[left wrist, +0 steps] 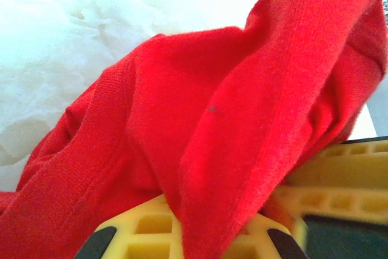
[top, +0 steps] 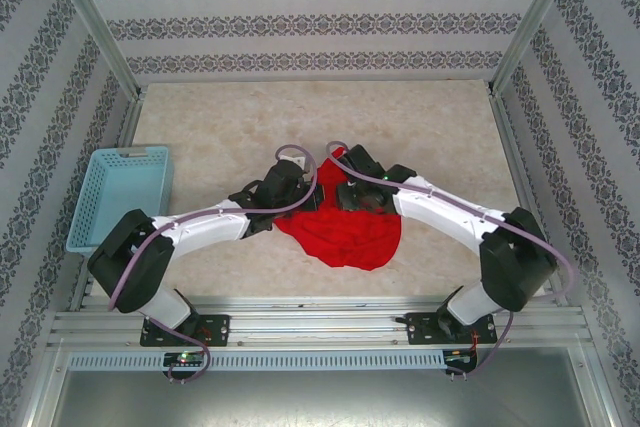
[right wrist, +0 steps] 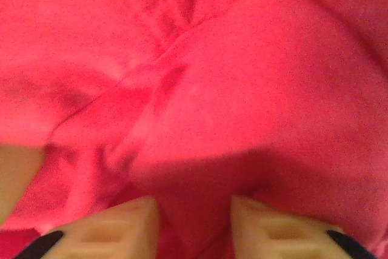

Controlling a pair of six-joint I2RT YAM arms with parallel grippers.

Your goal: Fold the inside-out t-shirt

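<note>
- Beige marbled table [top: 220,137]; the red t-shirt [top: 345,237] lies bunched at centre frame.
- The left gripper [left wrist: 189,245] is clenched on its cloth.
- The right gripper [right wrist: 194,225] has jaws partly apart around a fold; whether it pinches, I cannot tell.

Light blue mesh basket [top: 122,197] on a beige marbled table [top: 300,117].
It sits at the table's left edge (open side up), patterned wallpaper [top: 320,22] behind, aluminium frame posts [top: 92,22] at the corners.

Setting: robotics lab test cell. Evidence: aluminium frame posts [top: 95,22] around a marble-look tabletop [top: 300,117], wallpaper-patterned wall panels [top: 320,7] on 3 sides, 2 arms (left arm [top: 200,229], right arm [top: 450,212]) bolted to a slotted rail [top: 320,327] at the near edge.
</note>
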